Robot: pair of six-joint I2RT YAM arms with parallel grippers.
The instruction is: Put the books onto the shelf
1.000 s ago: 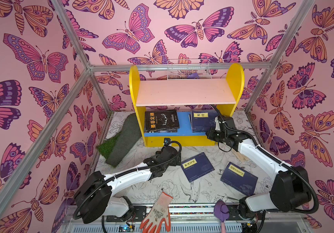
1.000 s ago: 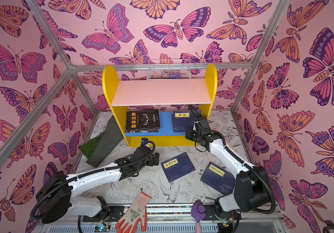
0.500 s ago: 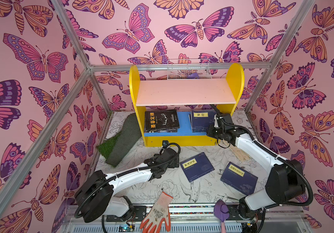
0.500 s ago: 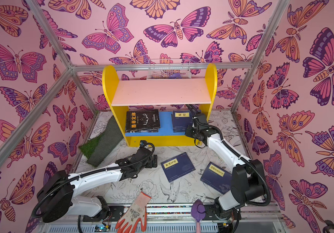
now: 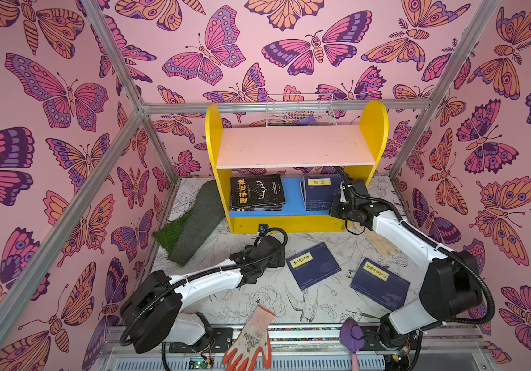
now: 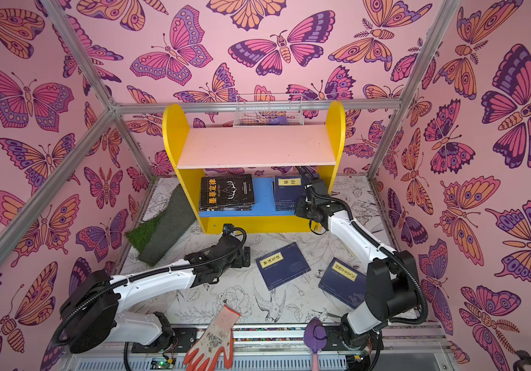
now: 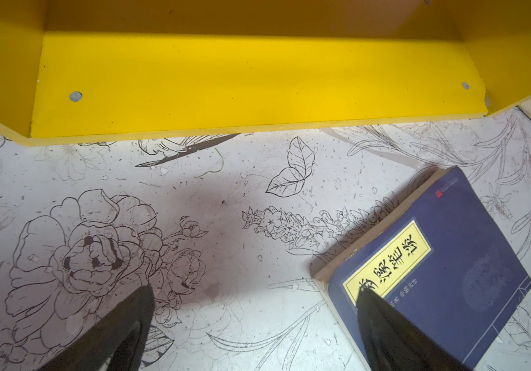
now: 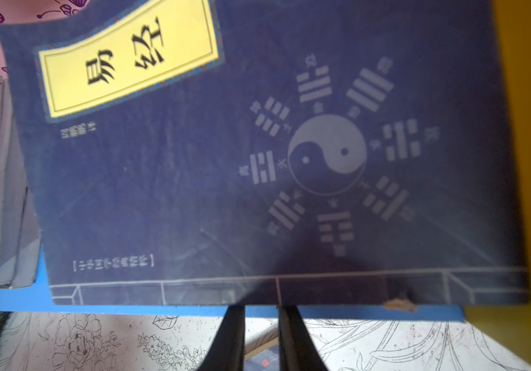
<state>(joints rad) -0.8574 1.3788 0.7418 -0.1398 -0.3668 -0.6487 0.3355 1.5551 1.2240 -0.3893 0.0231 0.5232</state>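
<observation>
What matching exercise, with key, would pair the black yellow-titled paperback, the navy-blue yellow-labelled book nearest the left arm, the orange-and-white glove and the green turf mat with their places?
1. black yellow-titled paperback
2. navy-blue yellow-labelled book nearest the left arm
3. orange-and-white glove
4. green turf mat

A. over the front rail
B. beside the yellow shelf's side panel
C. on the shelf's blue lower board
D. flat on the flower-printed floor

Pairs: 1-C, 2-D, 3-A, 4-B.

I am holding my left gripper [image 7: 256, 290] wide open above the flower-printed table [image 7: 212, 199]; one finger [image 7: 389, 334] is covering part of the navy book [image 7: 469, 257]; the yellow shelf [image 7: 257, 80] is standing just beyond.
</observation>
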